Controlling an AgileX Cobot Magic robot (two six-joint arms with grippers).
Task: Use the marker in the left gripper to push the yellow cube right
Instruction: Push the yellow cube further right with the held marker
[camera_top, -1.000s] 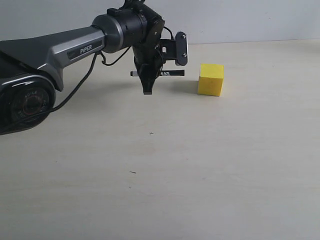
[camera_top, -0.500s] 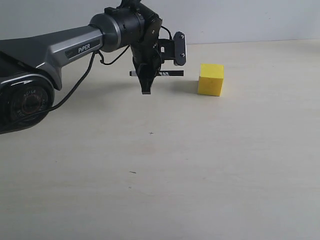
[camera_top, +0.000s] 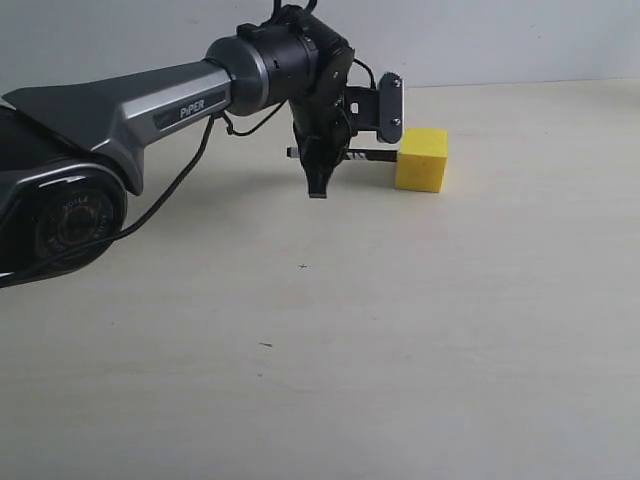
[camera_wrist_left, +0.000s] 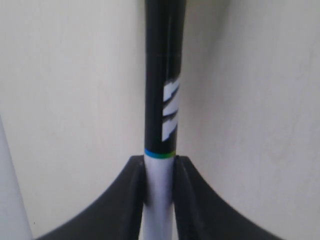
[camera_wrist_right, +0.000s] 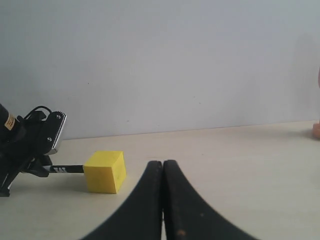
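Exterior view: left gripper (camera_top: 318, 182) jaws pinch the marker (camera_top: 372, 156) level, its tip at the left face of the yellow cube (camera_top: 421, 160) on the tabletop (camera_top: 400, 330); cube probably light, rigid, easy-sliding, so push low at face centre.

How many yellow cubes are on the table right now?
1. The yellow cube sits on the table, beside the left gripper, with the tip of the marker at the side facing that gripper. No other cube shows in any view.
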